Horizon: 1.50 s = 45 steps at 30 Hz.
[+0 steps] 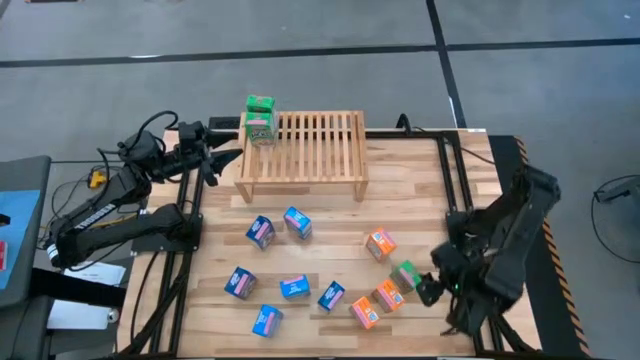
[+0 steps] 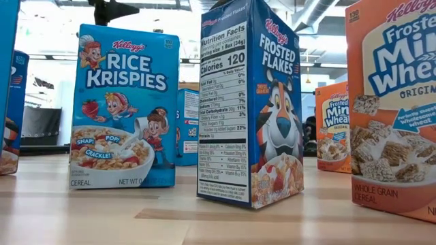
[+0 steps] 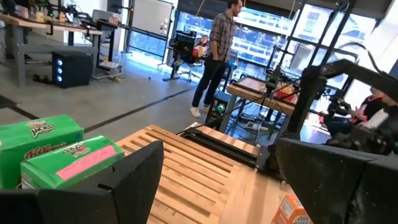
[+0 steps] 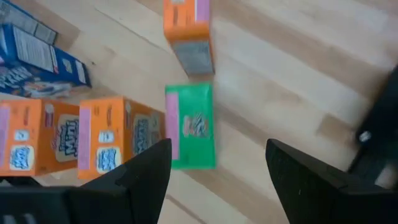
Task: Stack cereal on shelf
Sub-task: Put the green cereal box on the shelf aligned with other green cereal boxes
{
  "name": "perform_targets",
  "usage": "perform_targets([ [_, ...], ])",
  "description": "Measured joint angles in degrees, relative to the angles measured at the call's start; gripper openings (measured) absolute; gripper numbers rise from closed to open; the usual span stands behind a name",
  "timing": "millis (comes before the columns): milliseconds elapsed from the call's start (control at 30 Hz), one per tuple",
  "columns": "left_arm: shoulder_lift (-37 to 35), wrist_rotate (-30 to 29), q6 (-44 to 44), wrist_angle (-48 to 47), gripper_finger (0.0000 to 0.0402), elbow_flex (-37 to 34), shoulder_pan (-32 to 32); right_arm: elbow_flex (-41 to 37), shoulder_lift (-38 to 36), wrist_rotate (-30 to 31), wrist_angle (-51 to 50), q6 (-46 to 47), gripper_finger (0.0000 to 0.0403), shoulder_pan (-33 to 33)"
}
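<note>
— So, where do the cereal boxes stand at this moment?

— Two green boxes [image 1: 260, 117] are on the shelf [image 1: 305, 150], at its back left corner, one behind the other. The shelf is at the far middle of the bench [image 1: 330, 260]. All other boxes are on the bench in front of the shelf. Six blue boxes [image 1: 262, 232] are spread on the left and middle part. More to the right I see three orange boxes [image 1: 380, 243] and one green box [image 1: 404, 276].

— And the left claw?

— The left claw [image 1: 228, 160] hovers just beside the left end of the shelf, near the two green boxes. Its fingers [image 3: 134, 180] are wide apart and hold nothing.

— What about the right claw?

— The right claw [image 1: 432, 285] is well above the near right of the bench, close to the single green box. In the right wrist view this green box [image 4: 190, 126] lies between the two fingers [image 4: 146, 168], but they do not touch it, so the claw is open and empty. Two orange boxes [image 4: 118, 140] stand just beside the green one, and a third orange box [image 4: 188, 34] lies beyond it.

— Is something visible from bench height?

— Yes, a Rice Krispies box [image 2: 124, 109] and a Frosted Flakes box [image 2: 248, 105] stand upright, apart from each other, with Mini-Wheats boxes [image 2: 392, 102] on the right.

— Anybody in the room?

— A person [image 3: 214, 56] stands behind the bench, far from it.
</note>
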Motion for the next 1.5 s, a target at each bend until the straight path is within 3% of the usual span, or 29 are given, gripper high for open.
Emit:
perform_targets([
  [167, 0.0, 1.0, -0.4, -0.5, 0.0302, 0.0, 0.0, 0.0, 5.8, 0.0, 4.4, 6.4, 0.0286, 4.2],
  [367, 1.5, 3.6, -1.4, -0.5, 0.0302, 0.0, 0.0, 0.0, 9.6, -6.8, 10.0, 2.9, 0.0286, 3.8],
  [700, 5.0, 5.1, -2.5, 1.0, 0.0302, 0.0, 0.0, -0.6, 15.1, -5.6, 9.3, 6.5, 0.0286, 2.4],
  [933, 5.2, 6.0, -3.7, 1.1, 0.0302, 0.0, 0.0, -4.7, 16.8, -5.7, 18.8, 7.4, 0.0286, 1.1],
  [1067, 5.2, 6.1, -4.2, 1.1, 0.0302, 0.0, 0.0, -4.2, 14.8, -5.8, 20.1, 6.6, 0.0287, 1.1],
  [1233, 5.2, 7.3, -4.1, 1.1, 0.0302, 0.0, 0.0, -2.2, 8.8, -8.1, 13.6, 1.7, 0.0287, 0.4],
  [1500, 5.2, 9.6, -4.4, 1.9, 0.0302, 0.0, 0.0, -1.3, -0.6, -9.3, 6.6, -11.9, 0.0287, -8.0],
])
